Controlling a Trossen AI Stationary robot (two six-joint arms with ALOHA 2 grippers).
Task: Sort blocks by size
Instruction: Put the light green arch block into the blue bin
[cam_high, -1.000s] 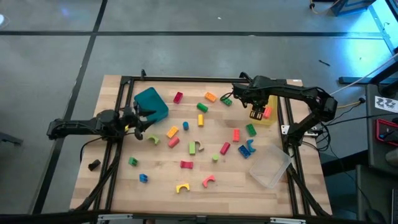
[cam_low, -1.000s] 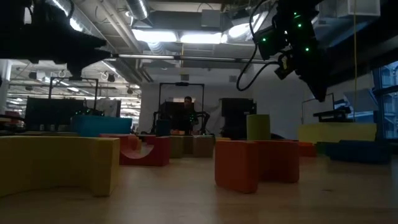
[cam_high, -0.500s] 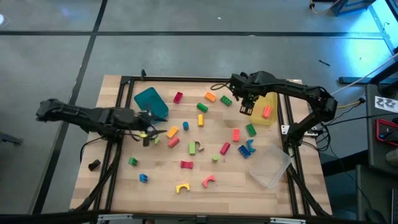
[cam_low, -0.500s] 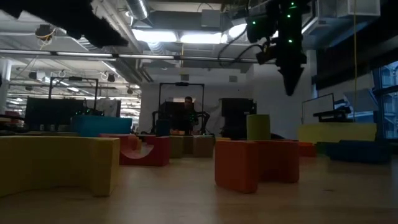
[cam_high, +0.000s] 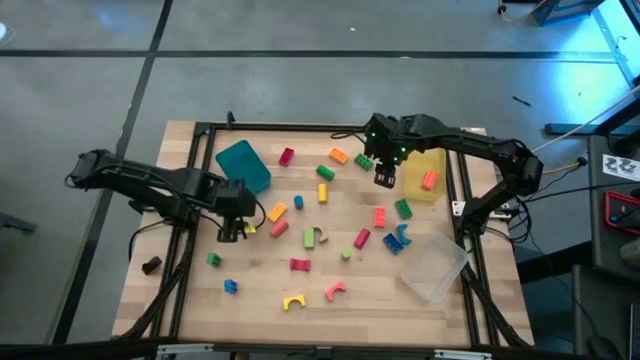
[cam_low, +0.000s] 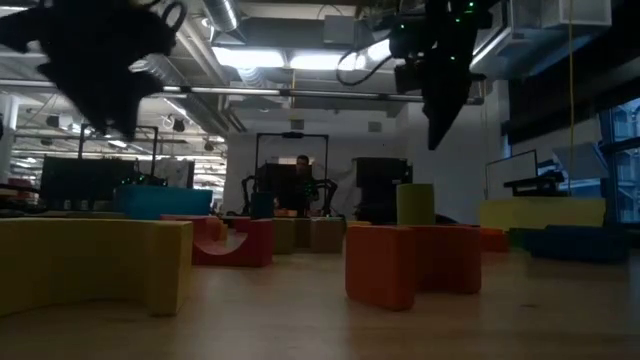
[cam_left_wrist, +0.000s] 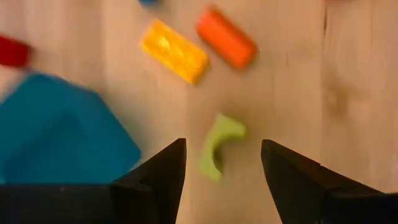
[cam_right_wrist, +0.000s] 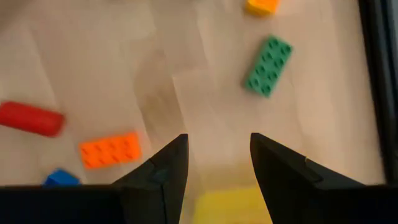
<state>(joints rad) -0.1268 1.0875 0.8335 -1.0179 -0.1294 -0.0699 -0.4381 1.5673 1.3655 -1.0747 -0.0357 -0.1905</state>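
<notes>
The wooden table (cam_high: 200, 300) is carrying the whole scatter of blocks, which are lying loose across its middle between the two arms. A clear tray (cam_high: 433, 268) is sitting at the table's right front corner, a teal tray (cam_high: 243, 165) is lying at the left rear, and a yellow tray (cam_high: 424, 176) is sitting at the right rear with a red block (cam_high: 429, 180) inside it.

The left gripper (cam_high: 233, 226) is hanging over the table just in front of the teal tray, its fingers standing spread with nothing between them. In the left wrist view, a small light green arch (cam_left_wrist: 217, 145) is lying on the wood in the gap between them, with a yellow brick (cam_left_wrist: 174, 51) and an orange block (cam_left_wrist: 226, 37) lying beyond it.

The right gripper (cam_high: 385, 176) is hovering just left of the yellow tray, its fingers standing apart and holding nothing. In the right wrist view, a green brick (cam_right_wrist: 268, 66) and an orange brick (cam_right_wrist: 110, 150) are lying on the wood below it.
</notes>
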